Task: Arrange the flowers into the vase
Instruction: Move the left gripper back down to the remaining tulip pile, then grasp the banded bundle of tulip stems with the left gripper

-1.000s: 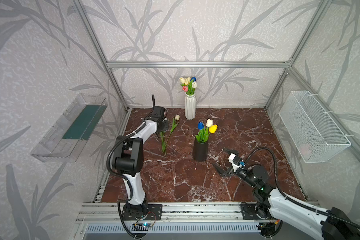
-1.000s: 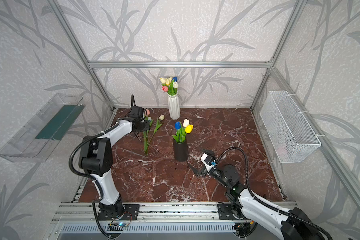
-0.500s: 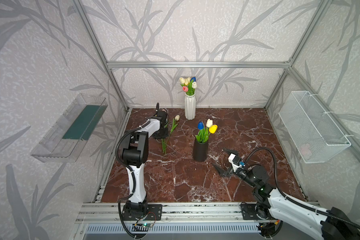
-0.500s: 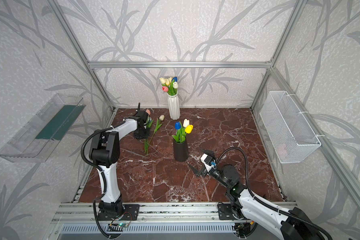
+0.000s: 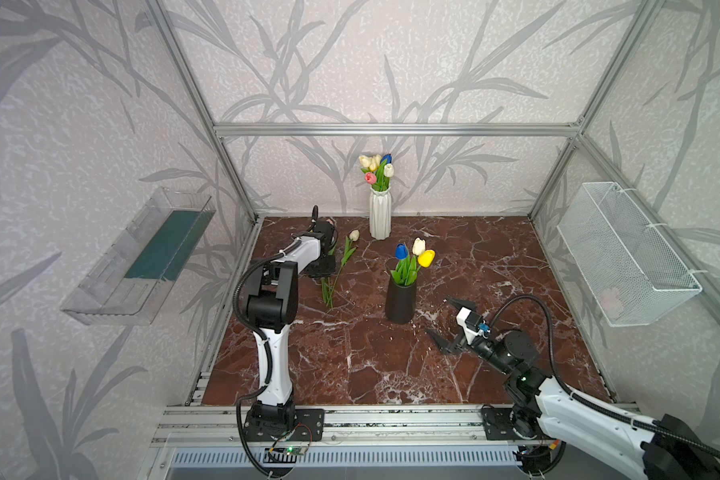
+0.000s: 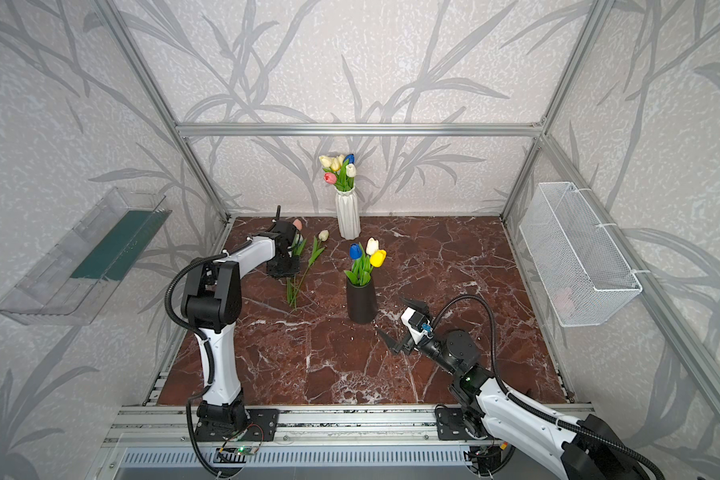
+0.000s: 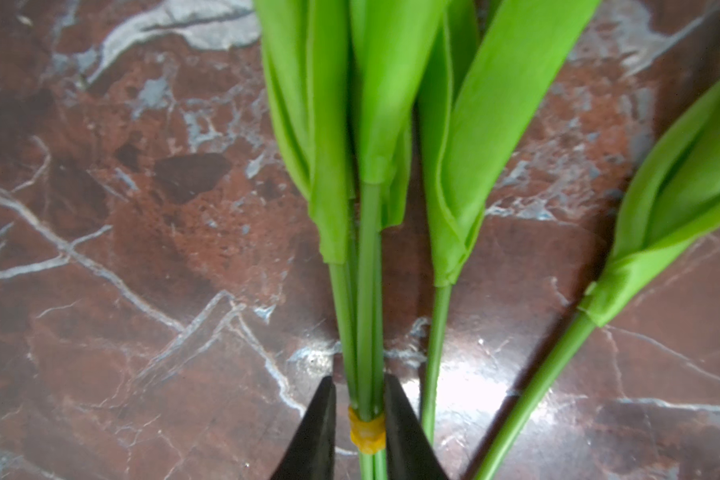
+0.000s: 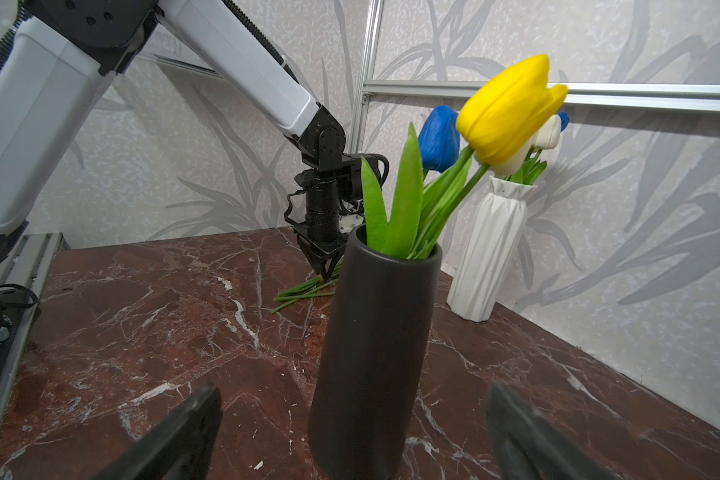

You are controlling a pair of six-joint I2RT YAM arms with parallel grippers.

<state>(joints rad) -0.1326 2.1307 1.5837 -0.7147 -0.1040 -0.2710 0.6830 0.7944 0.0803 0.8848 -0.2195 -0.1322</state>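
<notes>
Two arms share the marble table (image 5: 350, 365). Beside the black vase (image 5: 400, 299), on its near right, the right gripper (image 5: 438, 314) hovers with jaws wide apart and empty. Left of that vase, loose flowers (image 7: 368, 249) lie flat. The left gripper (image 7: 358, 378) straddles their banded stems; I cannot tell whether it pinches them.

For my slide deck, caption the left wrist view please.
Left gripper straddling a banded bunch of tulip stems on marble tabletop.
</notes>
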